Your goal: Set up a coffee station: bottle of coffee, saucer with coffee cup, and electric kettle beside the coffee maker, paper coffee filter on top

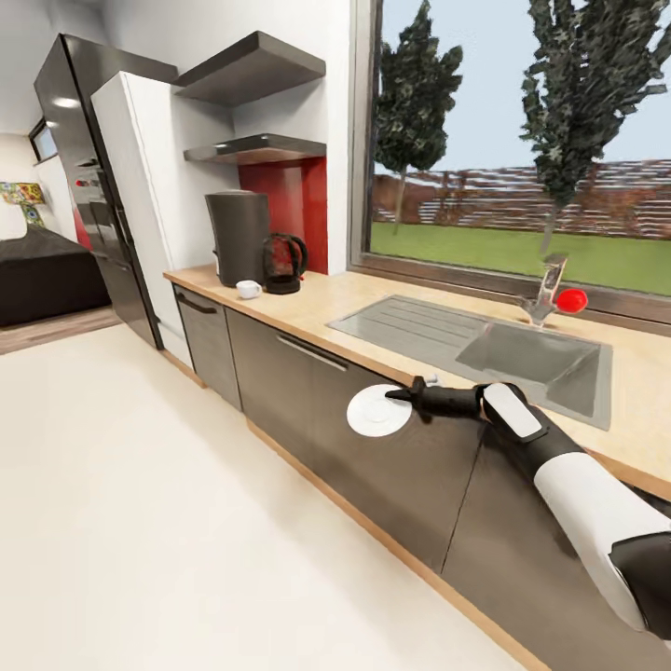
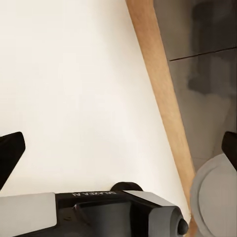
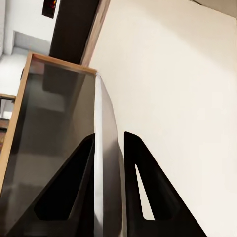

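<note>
Clearly, we have the white saucer (image 1: 377,410) pinched at its rim by our right hand (image 1: 403,395), held out in the air in front of the dark cabinet fronts (image 1: 373,447), just below the worktop (image 1: 391,321) edge and above the pale floor (image 1: 140,522). In the head view its round face turns toward us, so it stands nearly on edge rather than lying flat; nothing rests on it. From the right wrist view the saucer (image 3: 106,168) reads as a thin grey edge running straight between the two black fingers (image 3: 143,182), which close narrowly on either side of it.

Our left hand (image 2: 118,148) hangs over the floor with its fingers spread wide and nothing between them; the saucer (image 2: 215,197) shows as a pale disc near one fingertip (image 2: 230,148).

Farther along the worktop, near the far end, the tall dark coffee maker (image 1: 239,238) stands upright. Just beside it sits the black electric kettle (image 1: 283,263), also upright, and a small white coffee cup (image 1: 248,289) rests on the worktop in front of the two. We cannot tell whether the cup or kettle holds anything.

Between them and our arm, the steel sink (image 1: 559,382) is sunk into the worktop with a tap (image 1: 545,294) behind it, below the window (image 1: 522,140).
</note>
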You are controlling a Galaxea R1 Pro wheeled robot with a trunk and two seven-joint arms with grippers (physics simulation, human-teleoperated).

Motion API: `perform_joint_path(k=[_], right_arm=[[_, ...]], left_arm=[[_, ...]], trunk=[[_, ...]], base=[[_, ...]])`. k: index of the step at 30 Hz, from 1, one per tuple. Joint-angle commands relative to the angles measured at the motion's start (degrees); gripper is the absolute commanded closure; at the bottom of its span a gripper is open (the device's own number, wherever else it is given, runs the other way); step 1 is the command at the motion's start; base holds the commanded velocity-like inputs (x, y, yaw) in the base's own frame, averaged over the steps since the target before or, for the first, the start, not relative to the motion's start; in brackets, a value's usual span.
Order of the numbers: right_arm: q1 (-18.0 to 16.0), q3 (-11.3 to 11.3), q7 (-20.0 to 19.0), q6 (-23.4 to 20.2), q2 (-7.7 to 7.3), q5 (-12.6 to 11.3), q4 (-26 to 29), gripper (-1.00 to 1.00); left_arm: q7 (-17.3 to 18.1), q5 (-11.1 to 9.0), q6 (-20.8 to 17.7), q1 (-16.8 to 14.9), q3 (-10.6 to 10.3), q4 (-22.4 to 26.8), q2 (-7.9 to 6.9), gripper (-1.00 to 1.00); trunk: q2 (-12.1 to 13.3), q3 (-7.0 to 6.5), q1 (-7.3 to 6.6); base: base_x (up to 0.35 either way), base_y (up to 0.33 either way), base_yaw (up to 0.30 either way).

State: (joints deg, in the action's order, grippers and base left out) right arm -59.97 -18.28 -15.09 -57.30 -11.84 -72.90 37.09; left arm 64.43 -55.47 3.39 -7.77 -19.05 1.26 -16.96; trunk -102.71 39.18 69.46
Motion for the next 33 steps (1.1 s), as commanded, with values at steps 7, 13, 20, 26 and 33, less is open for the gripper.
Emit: perform_joint_path(k=[7,13,20,26,33], right_arm=[[-0.06,-2.43,-0.65,0.07,-0.03,0.3,0.0,1.0],[-0.06,-2.53,-0.65,0.08,-0.03,0.3,0.0,1.0],[-0.06,-2.52,-0.65,0.08,-0.03,0.3,0.0,1.0],[-0.06,-2.52,-0.65,0.08,-0.06,0.3,0.0,1.0],[-0.06,-2.55,-0.65,0.08,-0.03,0.3,0.0,1.0]], left_arm=[[0.08,-0.34,0.3,-0.05,-0.47,-0.03,0.0,-1.0],[0.08,-0.34,0.3,-0.05,-0.48,-0.03,0.0,-1.0],[0.08,-0.34,0.3,-0.05,-0.51,-0.03,0.0,-1.0],[0.08,-0.34,0.3,-0.05,-0.48,-0.03,0.0,-1.0],[0.08,-0.34,0.3,-0.05,-0.47,-0.03,0.0,-1.0]], trunk=[[-0.03,0.06,0.03],[-0.03,0.06,0.03],[-0.03,0.06,0.03],[-0.03,0.06,0.03],[-0.03,0.06,0.03]], base=[[0.308,0.199,0.272],[0.306,0.208,0.272],[0.311,0.17,0.256],[0.326,0.026,0.119],[0.328,0.004,0.249]])
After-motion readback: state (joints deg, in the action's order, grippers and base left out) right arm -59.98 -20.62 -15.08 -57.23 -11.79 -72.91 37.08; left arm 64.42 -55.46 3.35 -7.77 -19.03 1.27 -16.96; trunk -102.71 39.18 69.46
